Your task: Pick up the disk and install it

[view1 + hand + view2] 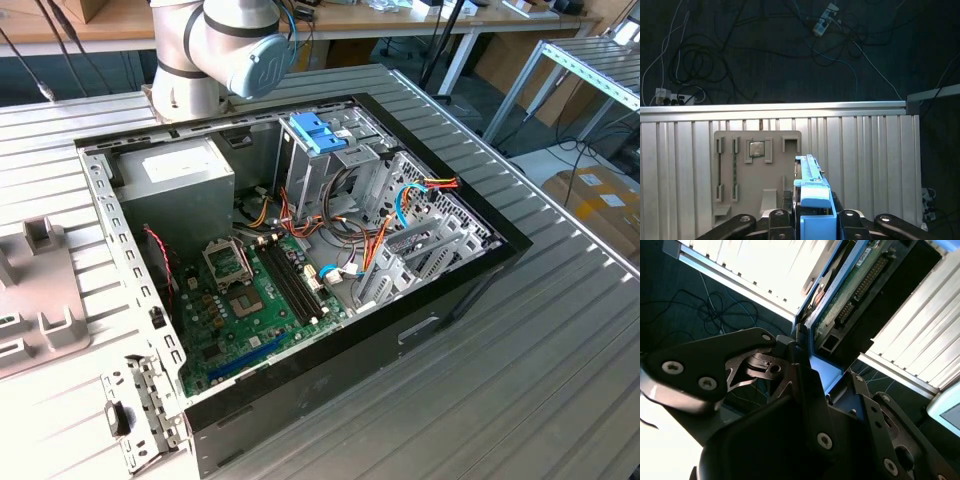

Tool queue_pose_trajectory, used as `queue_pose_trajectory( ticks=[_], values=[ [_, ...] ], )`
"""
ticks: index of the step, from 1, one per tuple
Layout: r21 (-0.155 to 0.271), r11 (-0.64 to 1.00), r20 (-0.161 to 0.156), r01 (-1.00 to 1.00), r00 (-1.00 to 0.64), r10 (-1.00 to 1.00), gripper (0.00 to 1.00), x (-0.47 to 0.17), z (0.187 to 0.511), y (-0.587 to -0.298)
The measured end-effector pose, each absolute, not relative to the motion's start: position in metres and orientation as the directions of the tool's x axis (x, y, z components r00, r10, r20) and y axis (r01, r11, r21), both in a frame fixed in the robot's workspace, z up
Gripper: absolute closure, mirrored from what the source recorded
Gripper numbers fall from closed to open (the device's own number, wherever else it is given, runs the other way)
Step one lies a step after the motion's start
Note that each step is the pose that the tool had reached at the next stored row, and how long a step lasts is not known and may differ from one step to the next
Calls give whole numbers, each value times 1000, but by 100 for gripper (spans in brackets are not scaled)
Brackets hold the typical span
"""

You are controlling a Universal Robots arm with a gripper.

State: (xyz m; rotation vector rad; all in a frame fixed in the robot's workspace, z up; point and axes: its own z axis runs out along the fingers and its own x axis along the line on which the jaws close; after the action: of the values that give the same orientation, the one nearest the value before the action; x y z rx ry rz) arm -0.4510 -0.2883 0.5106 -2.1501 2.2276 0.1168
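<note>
The hand (812, 221) is clamped on the disk (811, 186), holding it on edge above the ribbed surface (865, 165), near the grey tray (757, 170). I judge the pick-up done. Fitting the disk into the open computer case (420, 330) is not yet done.

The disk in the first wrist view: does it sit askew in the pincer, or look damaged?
Nothing stands out. The disk stands on edge, held straight in the pincer. Its blue carrier looks whole as far as it shows.
</note>
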Motion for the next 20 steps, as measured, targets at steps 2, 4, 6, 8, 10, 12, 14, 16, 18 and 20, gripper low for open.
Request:
queue_pose_trajectory(
  ticks=[2,4,6,8,10,12,14,16,18,20],
  values=[
    [24,34,-84,-999,-36,-996,63,-451,512,-288],
    [24,34,-84,-999,-36,-996,63,-451,514,-288],
    [24,34,-84,-999,-36,-996,63,-451,515,-288],
    [24,34,-84,-999,-36,-996,63,-451,516,-288],
    [24,34,-84,-999,-36,-996,63,-451,518,-288],
    [24,34,-84,-999,-36,-996,63,-451,521,-288],
    [24,34,-84,-999,-36,-996,63,-450,522,-288],
    [24,34,-84,-999,-36,-996,63,-450,524,-288],
    [24,34,-84,-999,-36,-996,63,-450,525,-288],
    [24,34,-84,-999,-36,-996,63,-450,527,-288]
  ],
)
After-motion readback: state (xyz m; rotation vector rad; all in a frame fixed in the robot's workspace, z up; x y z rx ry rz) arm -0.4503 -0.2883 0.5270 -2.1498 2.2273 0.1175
